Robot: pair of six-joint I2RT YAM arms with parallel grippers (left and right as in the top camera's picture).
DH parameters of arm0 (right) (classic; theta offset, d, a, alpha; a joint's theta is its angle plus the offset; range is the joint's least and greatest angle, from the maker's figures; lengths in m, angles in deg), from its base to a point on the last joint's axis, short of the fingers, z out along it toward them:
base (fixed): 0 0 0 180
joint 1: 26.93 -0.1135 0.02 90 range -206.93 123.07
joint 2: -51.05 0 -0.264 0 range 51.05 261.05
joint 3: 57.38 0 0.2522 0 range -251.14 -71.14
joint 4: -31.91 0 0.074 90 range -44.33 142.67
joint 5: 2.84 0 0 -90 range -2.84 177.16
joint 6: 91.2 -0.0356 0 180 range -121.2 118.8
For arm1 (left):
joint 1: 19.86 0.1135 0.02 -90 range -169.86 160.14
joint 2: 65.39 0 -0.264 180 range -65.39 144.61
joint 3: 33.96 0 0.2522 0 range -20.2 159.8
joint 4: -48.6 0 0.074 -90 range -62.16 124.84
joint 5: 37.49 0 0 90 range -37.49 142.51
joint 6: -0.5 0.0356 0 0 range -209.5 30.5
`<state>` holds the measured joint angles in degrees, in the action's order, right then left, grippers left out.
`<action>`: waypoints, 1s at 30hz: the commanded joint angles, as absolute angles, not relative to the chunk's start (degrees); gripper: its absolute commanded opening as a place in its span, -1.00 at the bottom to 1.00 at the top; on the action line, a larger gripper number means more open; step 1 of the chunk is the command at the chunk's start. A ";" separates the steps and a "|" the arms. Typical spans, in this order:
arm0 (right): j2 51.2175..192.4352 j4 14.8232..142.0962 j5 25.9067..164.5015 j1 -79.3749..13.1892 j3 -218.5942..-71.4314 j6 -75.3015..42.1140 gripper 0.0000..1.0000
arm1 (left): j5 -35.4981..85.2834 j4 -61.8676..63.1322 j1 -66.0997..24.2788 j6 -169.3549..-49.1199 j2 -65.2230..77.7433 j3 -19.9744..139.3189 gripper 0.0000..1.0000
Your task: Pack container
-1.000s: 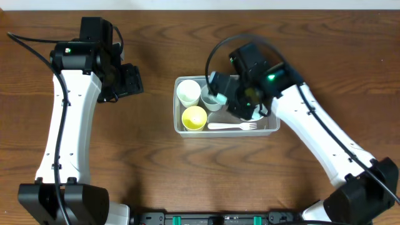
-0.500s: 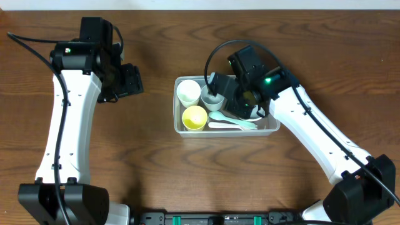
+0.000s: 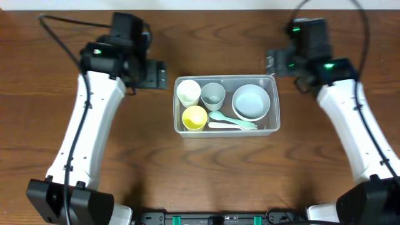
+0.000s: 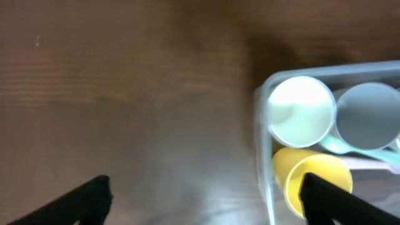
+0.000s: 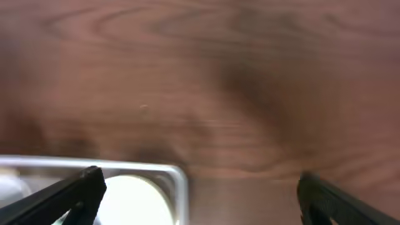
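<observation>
container packed full, bare table all around

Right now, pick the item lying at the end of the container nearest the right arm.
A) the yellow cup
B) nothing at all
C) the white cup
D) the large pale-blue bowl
D: in the overhead view the pale-blue bowl fills that end of the container, while the white cup and yellow cup stand at the opposite end.
</observation>
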<state>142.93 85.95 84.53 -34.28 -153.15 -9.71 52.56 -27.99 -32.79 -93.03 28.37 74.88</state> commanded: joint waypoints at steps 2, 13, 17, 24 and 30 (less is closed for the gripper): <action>142.80 86.19 91.06 -29.02 -153.64 -14.67 0.99 | 56.02 -26.92 -34.80 -90.58 29.72 74.82 0.96; 140.13 91.93 86.67 -26.22 -153.64 -14.69 0.99 | 55.89 -30.72 -33.90 -90.78 28.28 74.84 0.96; 134.80 95.72 83.46 -26.24 -153.61 -15.59 0.99 | 54.25 -32.47 -34.06 -92.48 24.00 74.82 0.96; 119.91 98.32 79.67 -28.60 -147.97 -16.03 0.96 | 54.51 -31.99 -35.04 -95.43 9.22 69.18 0.96; 103.30 98.10 74.36 -33.74 -132.43 -20.13 0.96 | 54.73 -28.27 -36.59 -96.90 -10.56 53.62 0.96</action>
